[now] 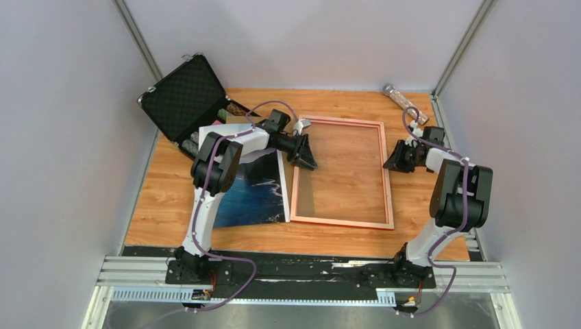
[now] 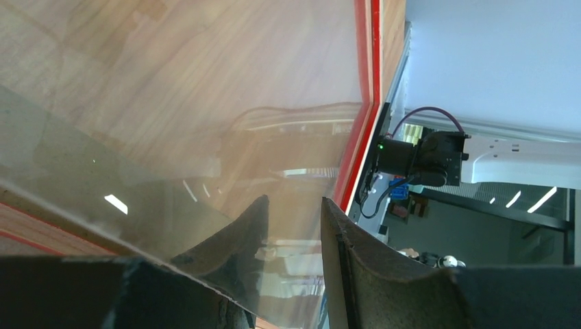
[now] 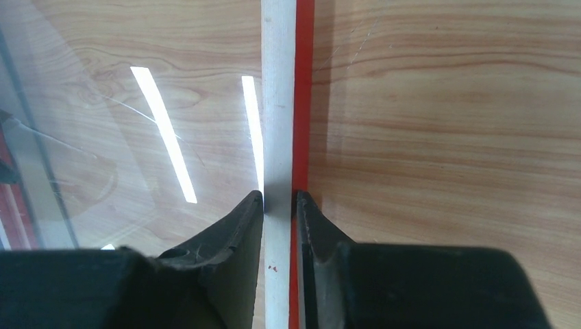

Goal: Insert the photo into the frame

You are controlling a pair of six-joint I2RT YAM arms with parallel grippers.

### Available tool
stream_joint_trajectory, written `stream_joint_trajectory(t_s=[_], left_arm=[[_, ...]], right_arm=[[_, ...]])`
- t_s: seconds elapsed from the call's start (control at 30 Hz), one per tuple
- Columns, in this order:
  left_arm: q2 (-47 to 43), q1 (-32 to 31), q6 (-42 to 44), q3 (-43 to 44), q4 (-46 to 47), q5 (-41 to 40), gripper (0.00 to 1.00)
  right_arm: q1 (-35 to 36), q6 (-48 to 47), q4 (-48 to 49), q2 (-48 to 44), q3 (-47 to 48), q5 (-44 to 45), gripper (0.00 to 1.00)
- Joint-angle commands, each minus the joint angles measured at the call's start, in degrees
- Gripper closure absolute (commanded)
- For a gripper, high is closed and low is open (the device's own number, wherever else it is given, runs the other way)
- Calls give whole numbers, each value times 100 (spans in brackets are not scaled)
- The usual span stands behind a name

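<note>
The picture frame [image 1: 342, 221] lies flat on the wooden table [image 1: 342, 245], copper face up. The seascape photo [image 1: 250, 195] lies just beside its left rail, partly under the left arm. The left gripper [image 1: 307, 163] sits at the frame's left edge, fingers clearly parted. The right gripper [image 1: 388, 164] straddles the right rail with a narrow gap; whether it is pinching the rail or loose, I cannot tell.

Left arm [image 1: 218, 159], right arm [image 1: 458, 184] low, inward; jaws narrowly apart.

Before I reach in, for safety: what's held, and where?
The frame: right gripper pinches its right rail; left gripper straddles the clear sheet's edge, grip unclear.
</note>
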Motion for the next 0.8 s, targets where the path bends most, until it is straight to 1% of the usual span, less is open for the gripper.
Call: stream_joint_trajectory(t_s=[0.0, 0.23, 0.63, 0.77], left_arm=[[6, -104, 184, 107, -15, -42, 57], [22, -104, 218, 58, -46, -130, 57], [8, -101, 333, 40, -204, -342, 57], [10, -103, 337, 40, -224, -365, 58]], right_arm=[[88, -97, -28, -39, 141, -27, 76], [86, -104, -51, -109, 174, 38, 69], [90, -106, -126, -258, 285, 161, 53], [86, -103, -174, -347, 364, 189, 50]])
